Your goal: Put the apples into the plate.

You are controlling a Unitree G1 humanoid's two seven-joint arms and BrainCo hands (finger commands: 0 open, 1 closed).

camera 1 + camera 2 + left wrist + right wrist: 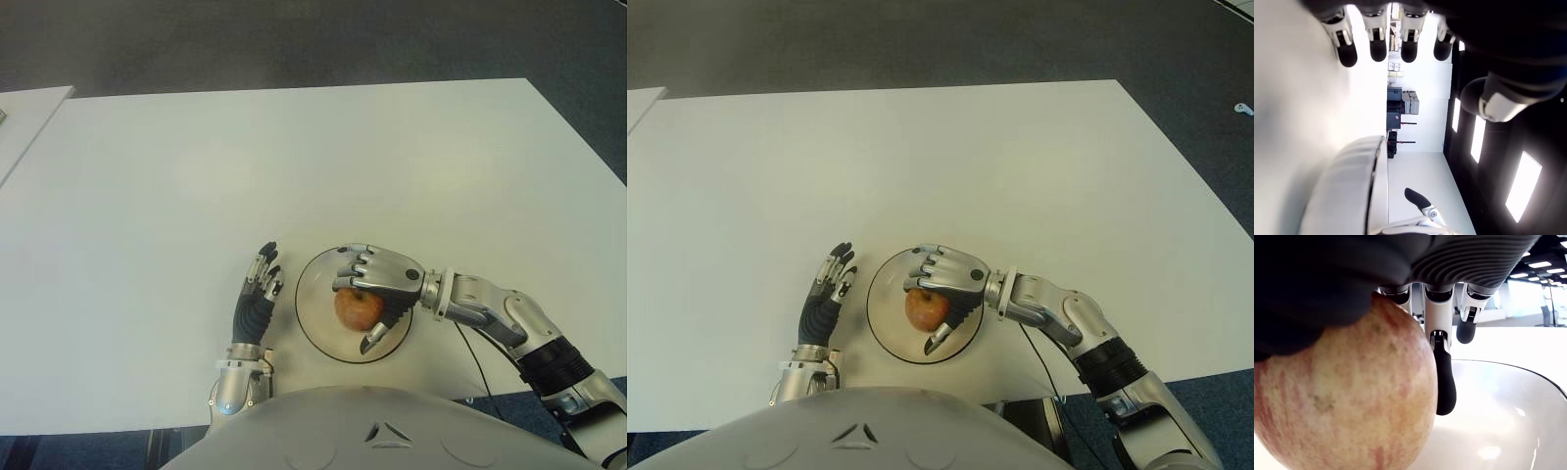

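Note:
A red-yellow apple (355,305) is in the white plate (312,294), which stands near the table's front edge. My right hand (359,315) reaches in from the right and is shut on the apple, fingers curled over its top and thumb under its near side. In the right wrist view the apple (1347,396) fills the palm, with the fingers (1444,382) bent down past it over the plate (1498,421). My left hand (257,294) shows just left of the plate, fingers straight and holding nothing. No other apple is in view.
The white table (294,166) stretches far ahead and to both sides. A second table's corner (24,117) shows at the far left. A thin cable (475,357) runs under my right forearm. Dark floor lies beyond the table's edges.

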